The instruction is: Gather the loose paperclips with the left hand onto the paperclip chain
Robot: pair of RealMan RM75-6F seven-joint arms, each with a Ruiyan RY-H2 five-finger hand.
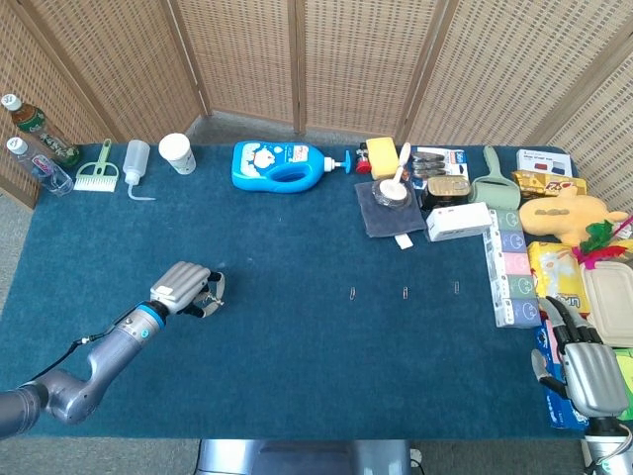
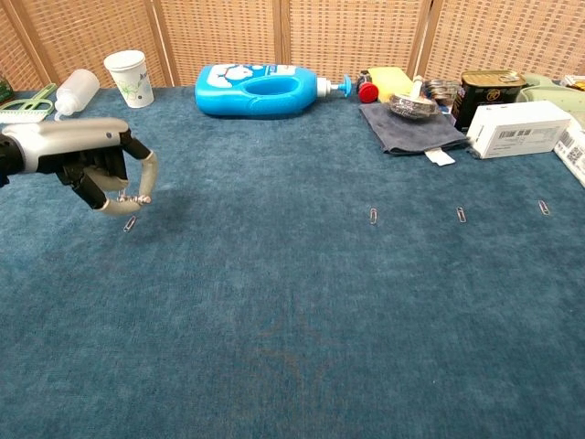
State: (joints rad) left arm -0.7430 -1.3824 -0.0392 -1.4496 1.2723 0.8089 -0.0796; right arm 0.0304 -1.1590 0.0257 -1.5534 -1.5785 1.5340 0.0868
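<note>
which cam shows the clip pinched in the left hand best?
Chest view: the left hand is seen side-on, the clip pinched at its fingertips just above a loose paperclip. In head view the hand is seen from above and the clip is too small to make out.
</note>
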